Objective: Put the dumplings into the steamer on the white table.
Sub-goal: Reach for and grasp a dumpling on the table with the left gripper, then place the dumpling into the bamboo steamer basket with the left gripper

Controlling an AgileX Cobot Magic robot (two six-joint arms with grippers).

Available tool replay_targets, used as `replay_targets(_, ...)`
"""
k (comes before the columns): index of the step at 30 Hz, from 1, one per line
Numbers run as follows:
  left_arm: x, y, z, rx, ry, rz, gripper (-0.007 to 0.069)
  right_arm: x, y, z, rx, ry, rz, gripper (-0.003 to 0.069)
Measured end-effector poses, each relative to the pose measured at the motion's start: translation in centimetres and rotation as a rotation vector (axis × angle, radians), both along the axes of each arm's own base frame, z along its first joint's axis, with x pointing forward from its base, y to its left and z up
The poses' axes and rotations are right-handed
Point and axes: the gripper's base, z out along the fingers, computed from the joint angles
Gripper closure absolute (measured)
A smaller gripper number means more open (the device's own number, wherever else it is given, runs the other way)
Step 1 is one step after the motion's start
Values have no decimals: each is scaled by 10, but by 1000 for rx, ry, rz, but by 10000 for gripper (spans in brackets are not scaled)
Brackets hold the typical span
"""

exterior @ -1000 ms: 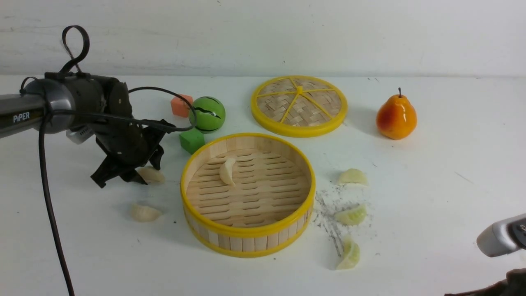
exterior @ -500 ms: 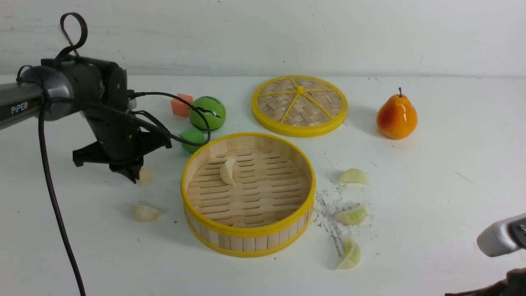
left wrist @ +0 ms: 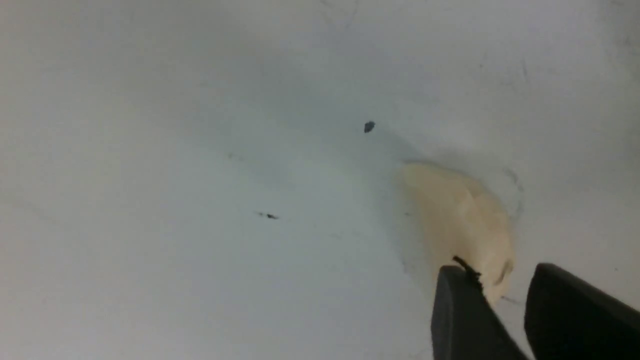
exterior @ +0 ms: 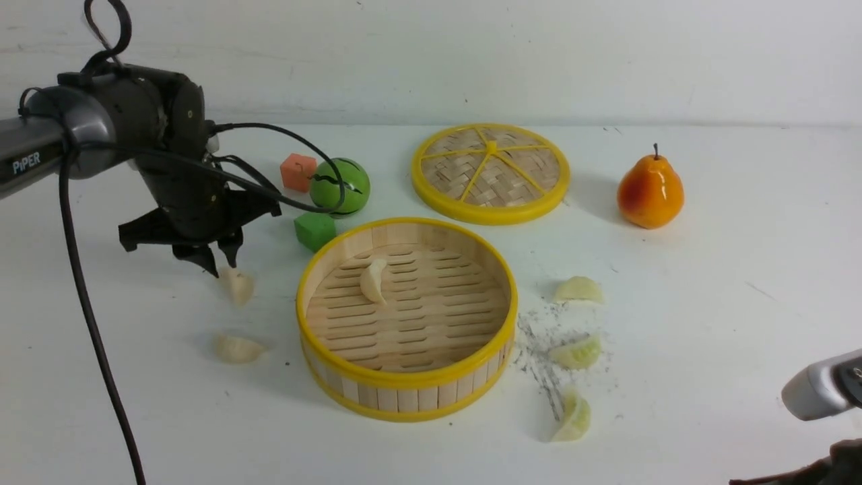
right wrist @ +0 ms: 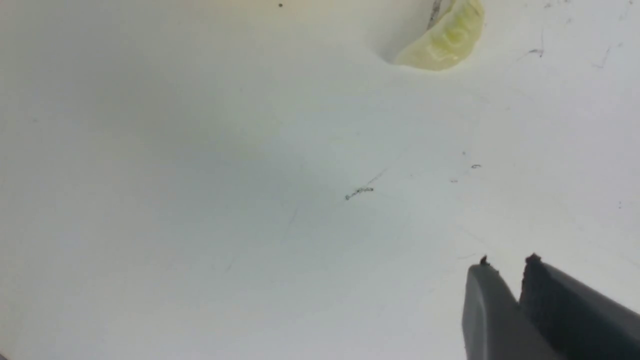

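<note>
One cream dumpling sits just below the left end effector.

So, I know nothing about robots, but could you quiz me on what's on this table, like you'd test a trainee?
1. How many dumplings lie inside the steamer?
2. True or false: the woven lid is sitting on top of the steamer.
3. The right-side dumplings, loose beside the steamer, are: A) pale green, B) red, C) blue.

Key: 1) one, cream-coloured; 2) false, it lies flat behind the steamer; 3) A.
</note>
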Motion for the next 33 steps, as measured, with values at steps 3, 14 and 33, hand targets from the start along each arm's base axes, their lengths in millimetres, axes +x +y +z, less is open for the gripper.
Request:
replay_targets(3,3,0,-10,6,13,-1,296,0,0,0,0,0,0,554)
replay_targets(14,6,-1,-33,9,71,-3,414,0,0,0,-4,-2,1,545)
replay_targets(33,-55,-152,73,-299,-184,-475,411,1,-1,0,-4,-12,-6,531)
